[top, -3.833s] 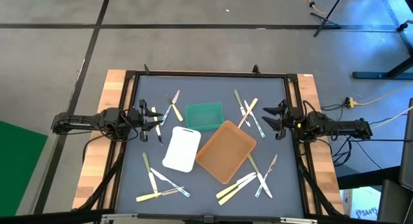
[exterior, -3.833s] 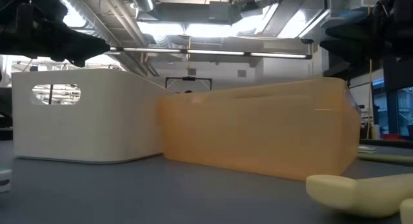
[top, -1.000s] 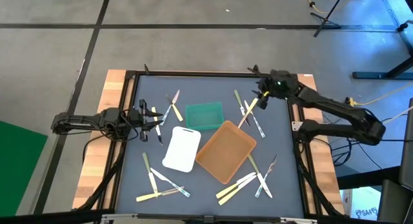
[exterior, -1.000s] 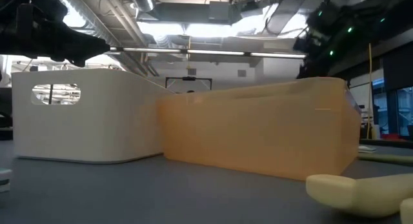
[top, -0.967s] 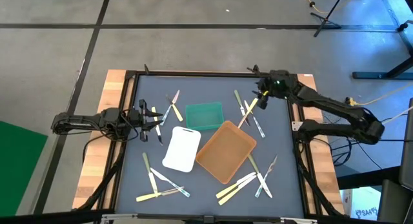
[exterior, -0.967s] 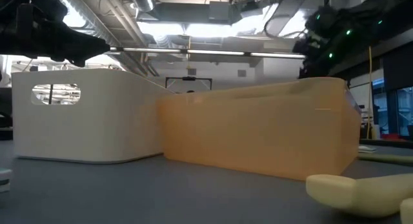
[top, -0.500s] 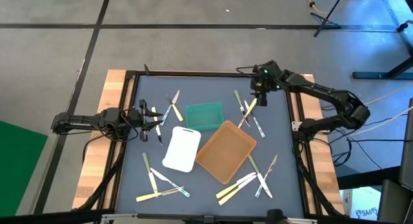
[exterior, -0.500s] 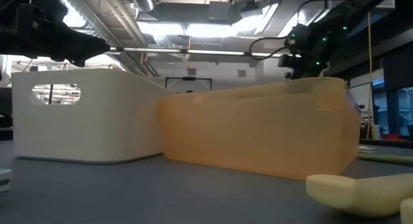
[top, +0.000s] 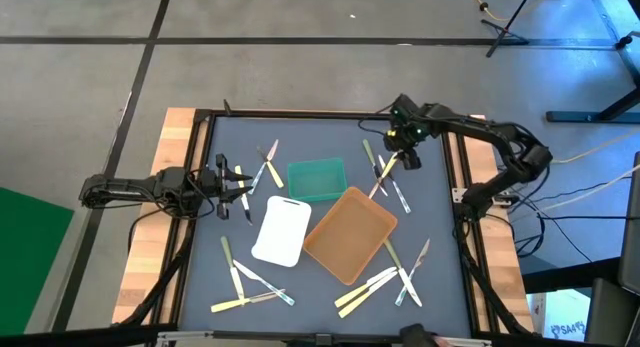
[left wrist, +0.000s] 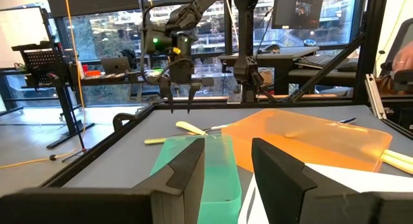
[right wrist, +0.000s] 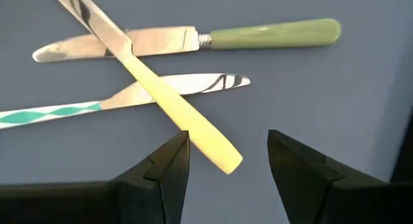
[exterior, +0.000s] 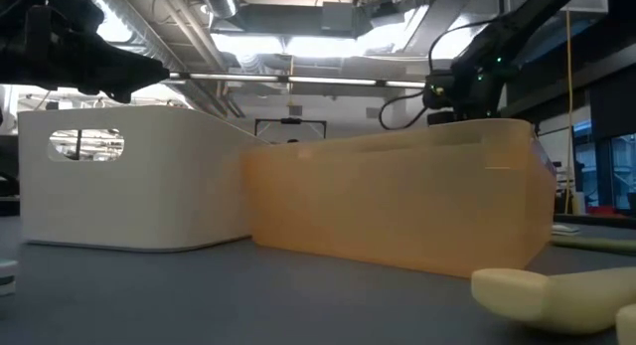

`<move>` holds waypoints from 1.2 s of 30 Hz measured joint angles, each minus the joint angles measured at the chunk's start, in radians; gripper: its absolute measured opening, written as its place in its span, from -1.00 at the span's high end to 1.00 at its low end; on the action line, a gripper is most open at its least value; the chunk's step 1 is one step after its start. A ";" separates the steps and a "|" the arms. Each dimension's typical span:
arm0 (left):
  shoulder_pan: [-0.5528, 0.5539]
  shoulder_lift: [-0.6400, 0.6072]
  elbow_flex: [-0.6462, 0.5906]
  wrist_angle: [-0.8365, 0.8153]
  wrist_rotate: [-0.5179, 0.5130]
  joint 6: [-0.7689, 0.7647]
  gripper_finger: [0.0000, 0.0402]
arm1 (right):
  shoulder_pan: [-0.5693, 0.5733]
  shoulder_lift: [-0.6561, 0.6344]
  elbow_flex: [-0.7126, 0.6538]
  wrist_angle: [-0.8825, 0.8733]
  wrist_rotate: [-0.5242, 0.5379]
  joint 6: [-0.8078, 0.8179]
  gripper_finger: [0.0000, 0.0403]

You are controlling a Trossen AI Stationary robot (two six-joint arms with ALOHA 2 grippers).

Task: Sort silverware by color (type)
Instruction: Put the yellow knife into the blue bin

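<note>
Silverware (top: 385,172) scattered flat in loose crossed piles across grey counter: far-left, far-right, near-left, near-right. In far-right pile: cream-yellow-handled knife (right wrist: 171,114) lying crosswise over green-handled knife (right wrist: 193,38) w/ shiny blade & teal-striped-handled knife (right wrist: 122,98). None in trays.

Both arms are dark, nearly black, built of slim jointed segments. The right arm (top: 480,137) carries small green indicator lights near its wrist, and a thin black cable loops loosely beside it. Its gripper (right wrist: 226,161) ends in two matte black fingers (right wrist: 161,166) with flat, angular, bevelled faces. The left arm (top: 140,190) is equally dark and chunkier at its joints. The left gripper (left wrist: 229,169) has the same blocky black fingers (left wrist: 190,169), broad at the base, tapering upward, with smooth, plain surfaces.
</note>
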 joint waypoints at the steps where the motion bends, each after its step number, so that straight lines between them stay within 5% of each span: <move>1: 0.000 0.000 0.000 0.000 0.000 0.000 0.39 | 0.000 0.006 0.000 0.000 -0.001 -0.002 0.04; 36: 0.000 0.000 0.000 0.000 0.000 0.004 0.39 | 0.126 0.187 0.000 -0.008 0.131 -0.134 0.04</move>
